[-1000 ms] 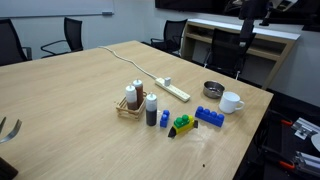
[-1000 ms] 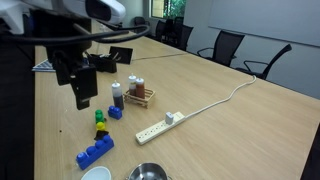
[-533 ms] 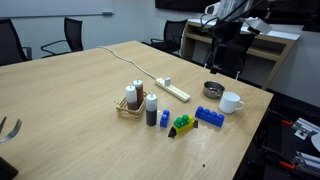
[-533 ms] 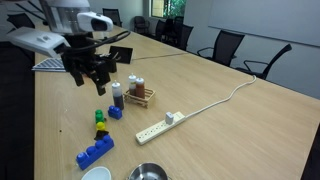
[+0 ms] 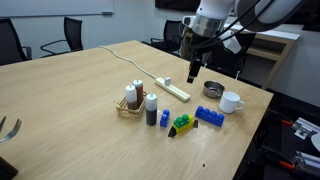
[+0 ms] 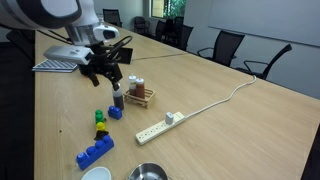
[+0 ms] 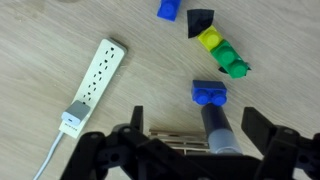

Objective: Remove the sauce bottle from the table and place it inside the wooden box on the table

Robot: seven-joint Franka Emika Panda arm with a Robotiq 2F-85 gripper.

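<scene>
Half a second on, the arm has swung across and down, and the pincer (image 6: 110,80) now hangs over the cluster of bottles. Its jaws stand spread wide with nothing held. In the wrist view, the small dark-bodied sauce bottle (image 7: 216,130) with its pale cap stands on the table below the pincer. It is between the fingers (image 7: 258,125) but nearer one than the other. The low, slatted, light wooden box (image 6: 145,101) sits just beside the bottle, under the farther finger, and a blue toy brick (image 7: 209,95) lies just beyond the bottle. The risk, as I judge it, is an off-centre descent. The nearer finger could land on the cap or tip the narrow bottle. The farther one could catch the box's wall and shove it aside.
</scene>
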